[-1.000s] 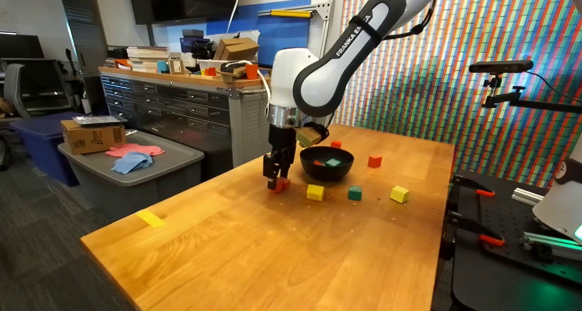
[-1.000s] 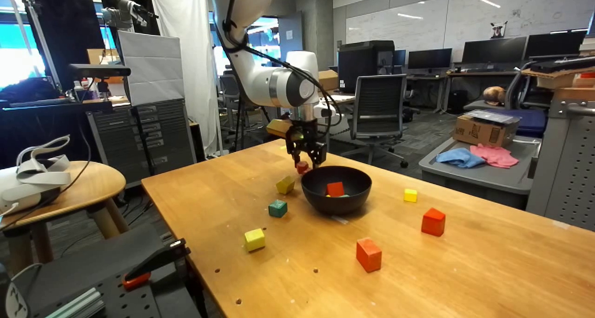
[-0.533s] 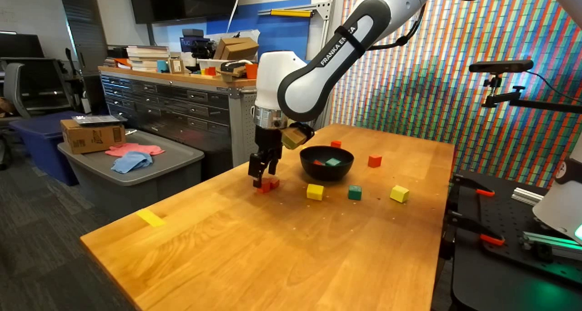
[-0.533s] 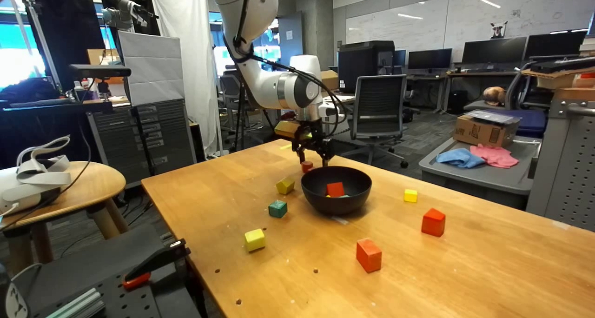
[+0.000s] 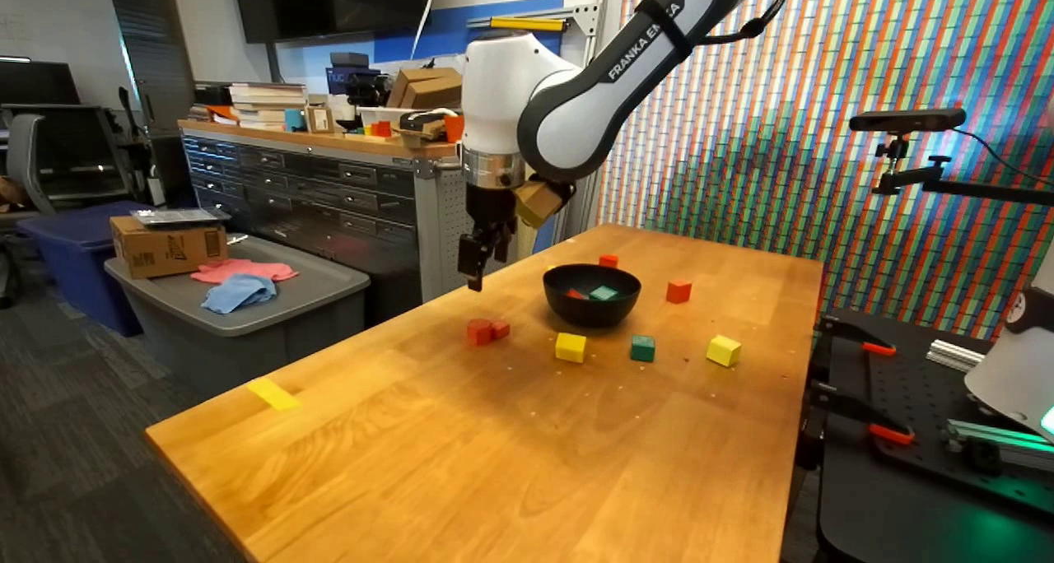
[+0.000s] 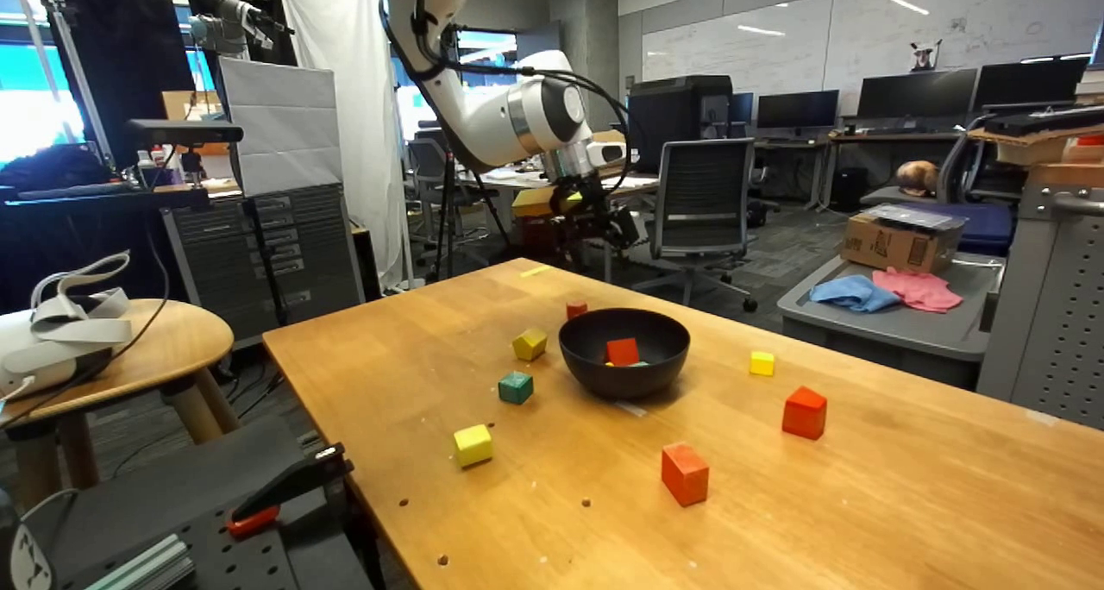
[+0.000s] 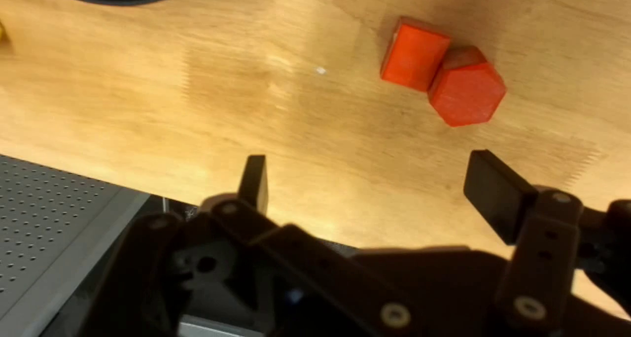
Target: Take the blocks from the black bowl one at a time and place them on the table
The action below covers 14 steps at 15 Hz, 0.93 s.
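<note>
Clearly, the arm (image 5: 630, 69) reads "FRANKA" high in an exterior view. The fingers (image 7: 500, 196) stand spread apart; two red blocks (image 5: 480, 332) lie on the counter (image 5: 527, 464) mid-frame, others in the bowl (image 5: 591, 312) to their right.

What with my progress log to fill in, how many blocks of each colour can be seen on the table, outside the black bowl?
Red or orange-red blocks: 4
Yellow blocks: 3
Green block: 1
Total: 8
</note>
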Each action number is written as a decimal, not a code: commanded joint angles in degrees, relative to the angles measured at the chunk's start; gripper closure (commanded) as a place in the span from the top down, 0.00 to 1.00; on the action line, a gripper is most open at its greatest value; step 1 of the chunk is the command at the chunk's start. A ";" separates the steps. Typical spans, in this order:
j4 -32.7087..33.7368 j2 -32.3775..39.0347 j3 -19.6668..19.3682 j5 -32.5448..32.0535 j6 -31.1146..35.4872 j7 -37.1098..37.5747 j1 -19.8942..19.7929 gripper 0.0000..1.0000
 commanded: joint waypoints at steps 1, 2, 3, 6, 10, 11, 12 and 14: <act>-7.93 -9.69 -0.98 -1.66 -4.60 4.08 -1.25 1.00; -9.17 -11.37 -0.83 -1.40 -6.43 4.42 -2.22 1.00; -10.80 -13.17 -0.53 -0.73 -8.28 4.30 -3.76 1.00; -15.46 -17.69 0.26 1.47 -12.50 3.08 -9.05 1.00; -14.75 -16.31 0.92 0.15 -12.91 3.44 -11.99 1.00; -15.20 -15.76 1.67 0.98 -11.03 1.81 -12.95 1.00; -15.75 -15.19 2.94 2.37 -8.47 -0.78 -13.92 1.00; -16.02 -13.08 5.16 4.61 -3.62 -3.96 -15.08 1.00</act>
